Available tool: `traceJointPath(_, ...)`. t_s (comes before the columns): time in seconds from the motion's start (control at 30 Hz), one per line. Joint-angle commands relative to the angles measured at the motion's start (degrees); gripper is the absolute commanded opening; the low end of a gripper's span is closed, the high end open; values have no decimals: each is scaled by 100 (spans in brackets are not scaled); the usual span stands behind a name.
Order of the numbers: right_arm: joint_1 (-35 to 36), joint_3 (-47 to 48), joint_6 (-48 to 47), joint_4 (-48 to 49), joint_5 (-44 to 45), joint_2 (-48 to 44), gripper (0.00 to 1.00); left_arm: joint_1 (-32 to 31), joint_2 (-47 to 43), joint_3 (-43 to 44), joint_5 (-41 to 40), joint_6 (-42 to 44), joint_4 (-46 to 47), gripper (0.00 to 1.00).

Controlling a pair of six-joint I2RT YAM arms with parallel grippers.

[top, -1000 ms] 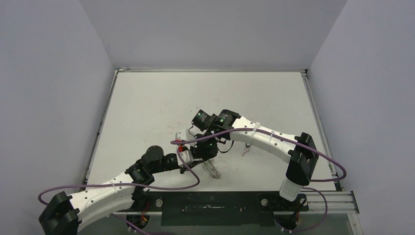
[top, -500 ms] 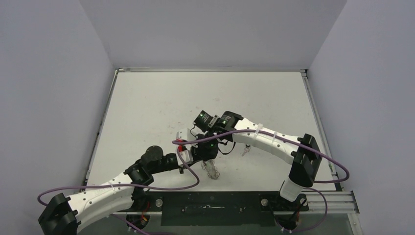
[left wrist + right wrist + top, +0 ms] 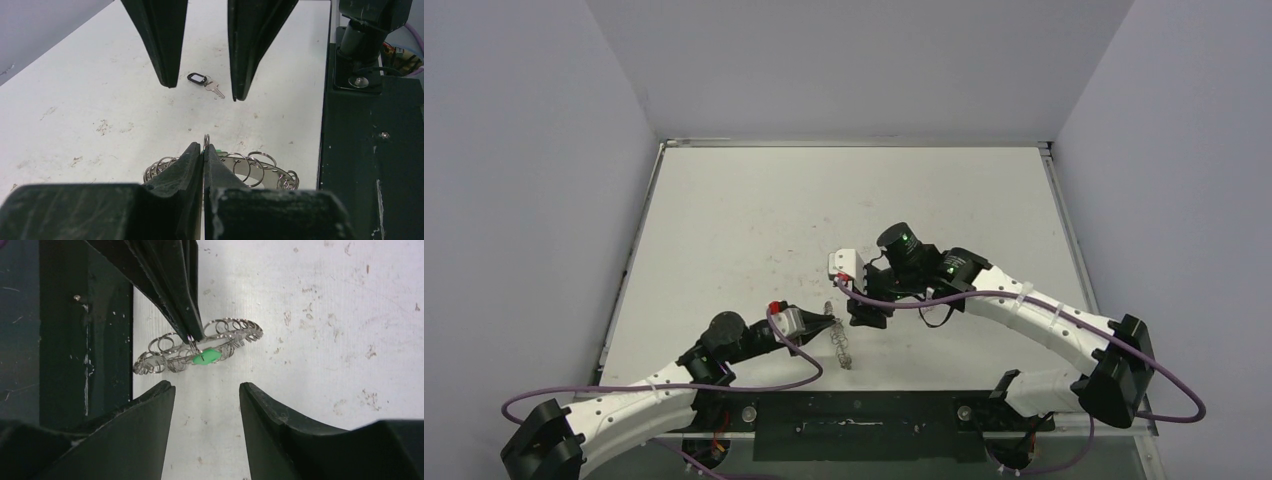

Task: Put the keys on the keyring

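The keyring (image 3: pixel 220 335), a silvery band fringed with wire loops, hangs in the air above the table's near part (image 3: pixel 844 348). My left gripper (image 3: pixel 204 146) is shut on one small wire loop (image 3: pixel 206 141) of it. In the right wrist view the left gripper (image 3: pixel 193 336) comes in from the top. A green tag (image 3: pixel 206 356) rests against the ring's band. One silvery key with a black tag (image 3: pixel 205 82) lies loose on the table beyond. My right gripper (image 3: pixel 207 387) is open and empty a little short of the ring, its fingers (image 3: pixel 160 45) facing the left wrist camera.
The black base plate (image 3: pixel 370 150) runs along the table's near edge. The white tabletop (image 3: pixel 824 200) is scuffed and stained. Purple cables (image 3: pixel 804 345) loop off both arms near the grippers.
My right gripper has opened and drawn back to the right, off the keyring. My left gripper has shut on a loop of the ring and shifted slightly.
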Motion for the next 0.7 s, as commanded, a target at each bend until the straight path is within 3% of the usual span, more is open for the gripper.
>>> traceJointPath(0.0, -46, -260, -335, 842, -704, -145, 48, -32, -27, -22, -134, -223, 1065, 0)
traceJointPath(0.17, -55, -397, -407, 1098, -1027, -53, 36, -33, -42, -59, -153, -301, 1227, 0)
traceJointPath(0.47, -62, -461, -216, 1599, -1232, 124, 26, -36, -60, -64, -169, -347, 1199, 0)
traceJointPath(0.67, -64, -369, -244, 1509, -1333, 255, 0, -33, -75, -67, -178, -347, 1184, 0)
